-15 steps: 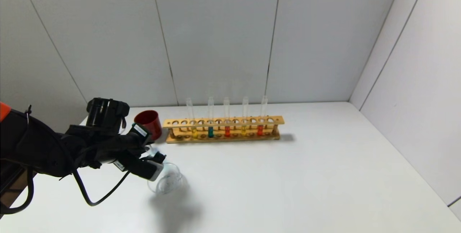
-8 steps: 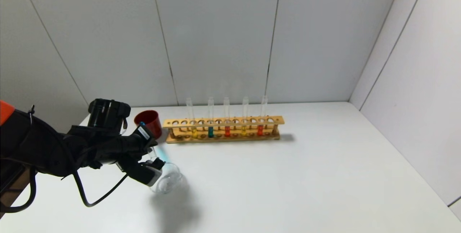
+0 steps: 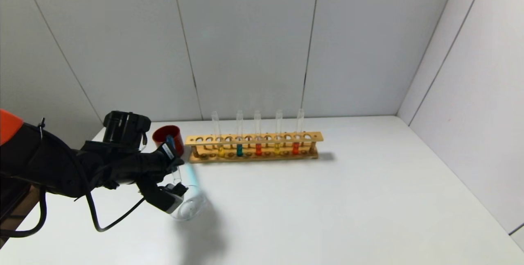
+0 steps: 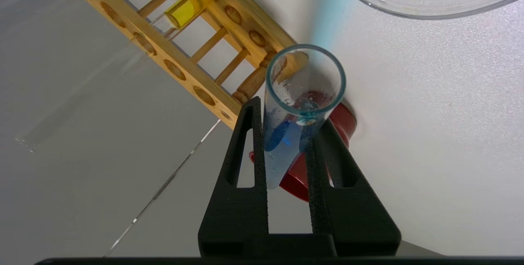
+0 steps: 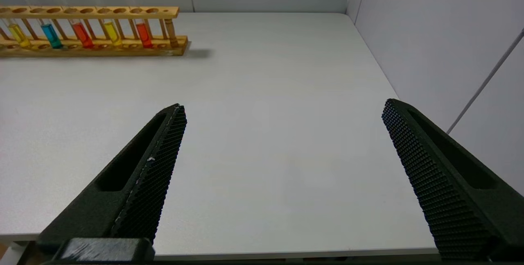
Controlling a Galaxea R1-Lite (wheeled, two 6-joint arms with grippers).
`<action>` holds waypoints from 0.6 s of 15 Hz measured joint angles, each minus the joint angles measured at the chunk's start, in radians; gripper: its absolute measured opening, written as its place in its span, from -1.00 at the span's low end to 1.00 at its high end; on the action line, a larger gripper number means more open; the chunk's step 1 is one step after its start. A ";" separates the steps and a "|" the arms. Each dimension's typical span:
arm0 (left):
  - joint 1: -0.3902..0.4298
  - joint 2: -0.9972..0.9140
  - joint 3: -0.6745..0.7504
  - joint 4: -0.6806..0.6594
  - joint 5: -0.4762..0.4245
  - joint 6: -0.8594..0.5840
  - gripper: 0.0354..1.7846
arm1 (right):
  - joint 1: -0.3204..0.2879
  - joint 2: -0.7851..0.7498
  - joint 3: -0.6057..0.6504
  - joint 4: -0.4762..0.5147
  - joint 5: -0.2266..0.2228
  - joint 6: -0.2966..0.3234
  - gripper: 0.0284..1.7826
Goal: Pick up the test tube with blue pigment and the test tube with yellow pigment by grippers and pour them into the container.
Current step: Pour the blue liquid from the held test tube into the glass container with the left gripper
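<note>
My left gripper is shut on the test tube with blue pigment. The tube is tilted, its blue closed end up near the red cup and its mouth down by the far left rim of the container. Blue liquid lies along the tube's inside. The container is a clear glass dish and looks colourless. Two test tubes with yellow pigment stand in the wooden rack. My right gripper is open and hangs over the table's near right edge.
A dark red cup stands left of the rack, just behind my left gripper. The rack also holds a teal tube and two orange-red tubes. Walls close the table at the back and right.
My left wrist has rolled, so the tube's blue closed end has risen and swung toward the red cup. A bluish glow now falls on the table by the tube.
</note>
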 joint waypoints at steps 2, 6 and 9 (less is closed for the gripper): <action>0.000 0.010 -0.007 -0.003 -0.001 0.004 -0.67 | 0.000 0.000 0.000 0.000 0.000 0.000 0.96; 0.000 0.024 -0.021 0.000 -0.002 0.052 -0.67 | 0.000 0.000 0.000 0.000 0.000 0.000 0.96; 0.002 0.035 -0.047 0.001 -0.015 0.131 -0.67 | 0.000 0.000 0.000 0.000 0.001 0.000 0.96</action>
